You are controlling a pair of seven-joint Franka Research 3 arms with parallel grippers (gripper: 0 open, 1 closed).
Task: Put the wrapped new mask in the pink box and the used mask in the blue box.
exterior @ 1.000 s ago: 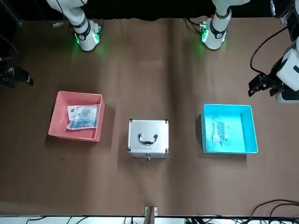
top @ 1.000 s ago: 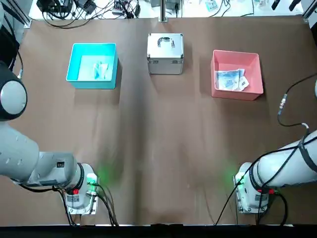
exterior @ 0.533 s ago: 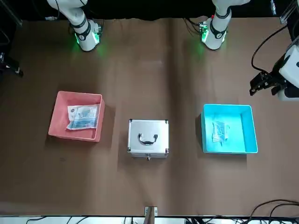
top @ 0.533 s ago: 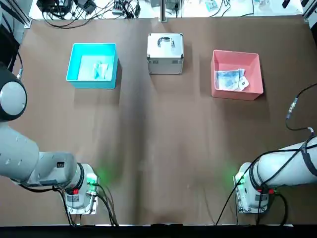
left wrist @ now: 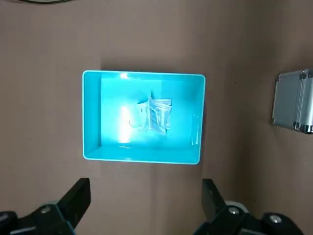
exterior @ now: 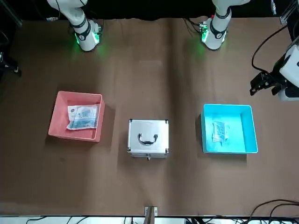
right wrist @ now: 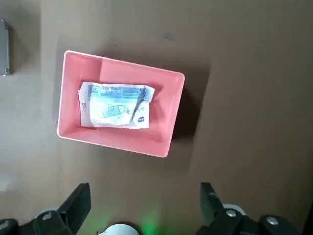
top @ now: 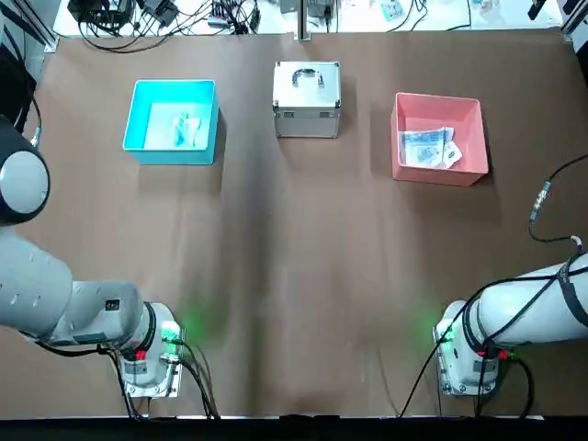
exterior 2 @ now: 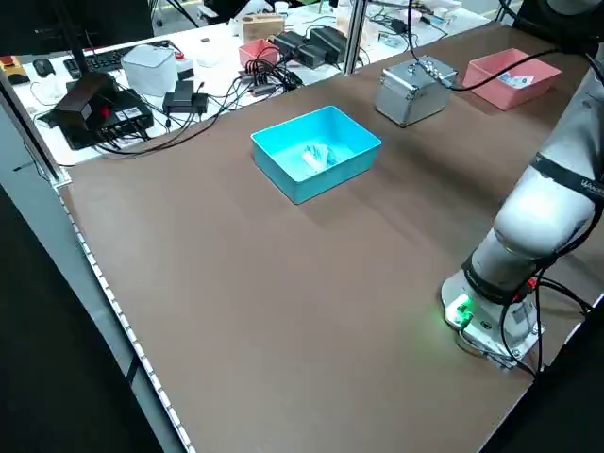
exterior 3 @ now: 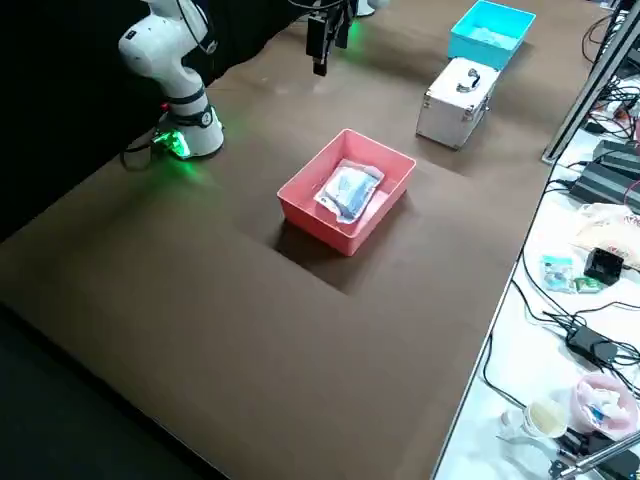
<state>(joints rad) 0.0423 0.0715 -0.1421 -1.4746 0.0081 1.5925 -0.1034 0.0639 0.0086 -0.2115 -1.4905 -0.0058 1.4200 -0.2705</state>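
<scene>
- Top view has the wrapped new mask (top: 428,149) lying flat in the pink box (top: 439,171) and the used mask (top: 187,130) sitting in the blue box (top: 173,153), so sorting looks done to me.
- Left claw (left wrist: 144,208) hangs high over the blue box, fingers apart, nothing in them. Right claw (right wrist: 142,208) is the same above the pink box, spread and empty.
- Main risk I see: an arm dipping while it backs off could clip a low wall and slide a box, or bump the silver case (top: 307,98) between them on the bench (top: 303,266).
- Loose cables near the right arm could snag too.
</scene>
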